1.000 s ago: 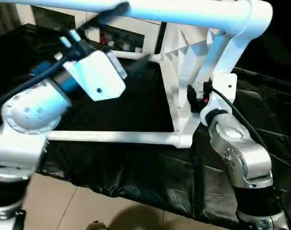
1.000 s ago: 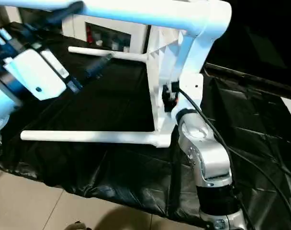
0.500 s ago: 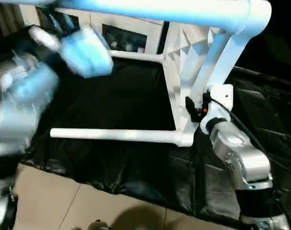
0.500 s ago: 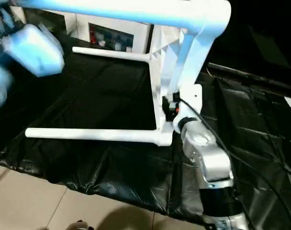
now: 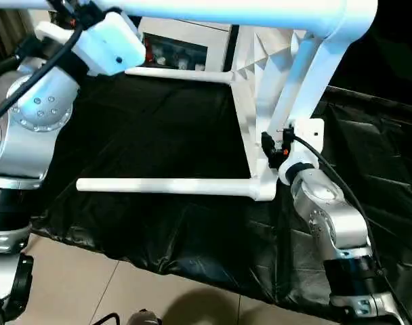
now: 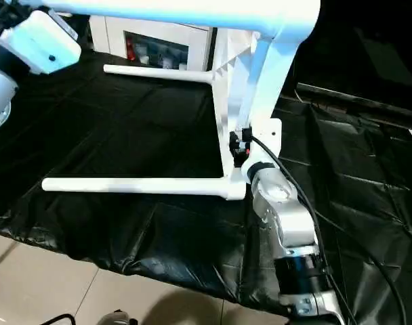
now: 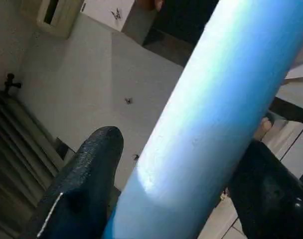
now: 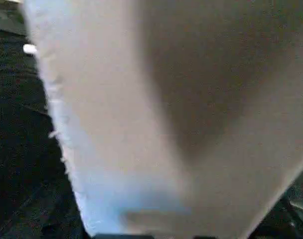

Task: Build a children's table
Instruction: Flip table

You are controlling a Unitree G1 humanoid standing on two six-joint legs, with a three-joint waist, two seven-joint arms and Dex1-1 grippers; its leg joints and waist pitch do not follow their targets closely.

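Note:
The white children's table (image 5: pixel 260 88) stands on its side on the black-draped surface, its top upright and its legs pointing to my left. One leg (image 5: pixel 165 186) lies low near the front, and another leg (image 5: pixel 179 73) runs along the back. An upper leg (image 5: pixel 226 10) crosses overhead. My left gripper (image 5: pixel 74 8) is up at that upper leg, open, with its black fingers (image 7: pixel 91 164) on either side of the tube (image 7: pixel 206 109). My right gripper (image 5: pixel 276 141) is shut on the near rim of the table top.
The black cloth (image 5: pixel 158 135) hangs over the front edge above a tiled floor (image 5: pixel 91 284). White cabinets (image 5: pixel 179 47) stand behind the surface. A black cable (image 5: pixel 341 189) runs along my right forearm.
My left arm has swung up and outward to the left along the upper leg. The right gripper has stayed on the table top's rim. The camera has shifted a little.

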